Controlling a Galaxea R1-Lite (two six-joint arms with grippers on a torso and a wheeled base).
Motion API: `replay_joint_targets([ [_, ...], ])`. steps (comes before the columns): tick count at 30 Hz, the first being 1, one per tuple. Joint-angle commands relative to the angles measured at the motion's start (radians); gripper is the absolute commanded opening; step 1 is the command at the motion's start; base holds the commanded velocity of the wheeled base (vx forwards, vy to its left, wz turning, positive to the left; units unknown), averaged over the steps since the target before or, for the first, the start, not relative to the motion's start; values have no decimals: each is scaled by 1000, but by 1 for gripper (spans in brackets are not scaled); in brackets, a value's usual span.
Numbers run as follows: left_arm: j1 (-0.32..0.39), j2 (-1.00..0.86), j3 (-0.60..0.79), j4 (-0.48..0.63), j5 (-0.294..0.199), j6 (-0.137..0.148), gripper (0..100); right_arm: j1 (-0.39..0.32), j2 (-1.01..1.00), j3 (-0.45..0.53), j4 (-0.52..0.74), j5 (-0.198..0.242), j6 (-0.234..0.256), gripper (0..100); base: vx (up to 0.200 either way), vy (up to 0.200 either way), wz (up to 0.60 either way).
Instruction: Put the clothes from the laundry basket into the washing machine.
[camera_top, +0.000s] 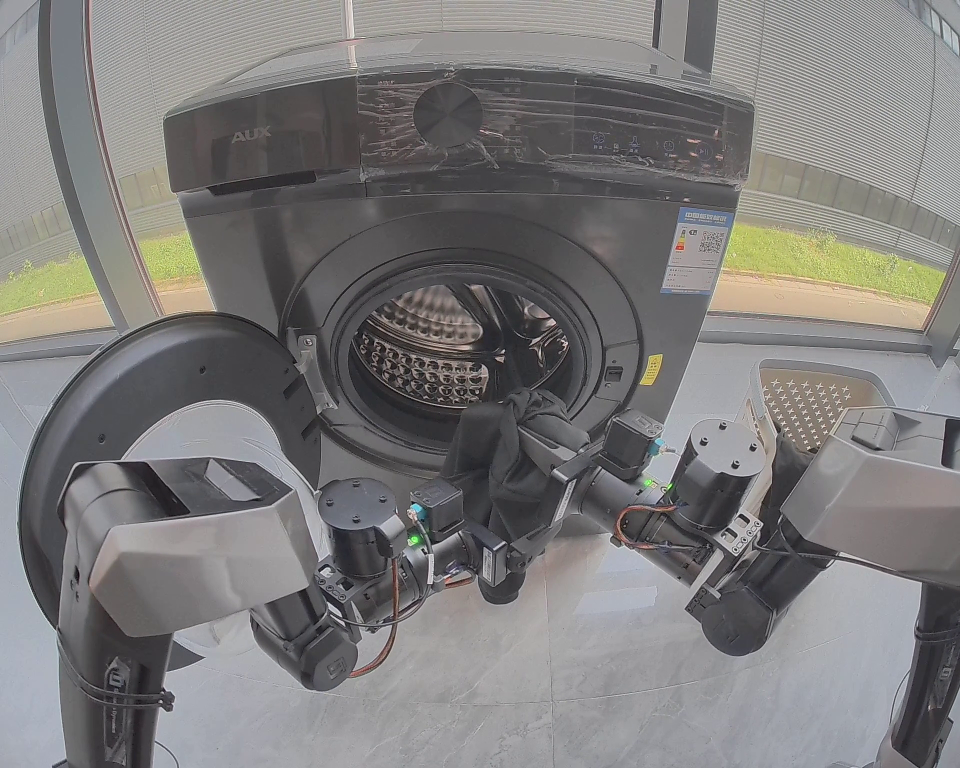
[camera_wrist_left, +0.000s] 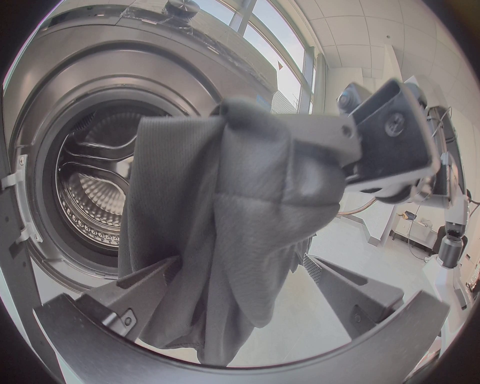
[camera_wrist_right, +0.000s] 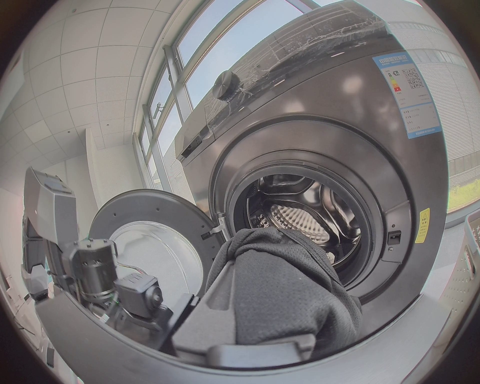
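Glazed, lab-like hall — a washing machine (camera_top: 450, 220) stands on polished floor tiles (camera_top: 600, 650) before tall windows (camera_top: 840, 150), under a panelled ceiling (camera_wrist_right: 75, 75).

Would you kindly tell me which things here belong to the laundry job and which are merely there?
Job: dark garment; washing machine; its open door; laundry basket; right gripper, holding the garment; left gripper, open, beside the garment.
Merely there: energy label; window; tiled floor.
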Motion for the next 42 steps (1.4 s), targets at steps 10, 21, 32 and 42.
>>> replay_joint_targets([
  [10,29,94,-123,-1,16,13,0,15,0,5,-1,-5,0,0,0,0,0],
  [21,32,72,-199,-1,95,-8,0,-4,3,65,-1,-53,3,0,0,0,0],
  [32,32,19,-195,1,129,-17,0,-13,-12,169,-1,-130,19,100,0,0,0],
  [42,32,-43,-190,1,166,-33,0,-19,-81,390,-1,-84,11,100,0,0,0],
])
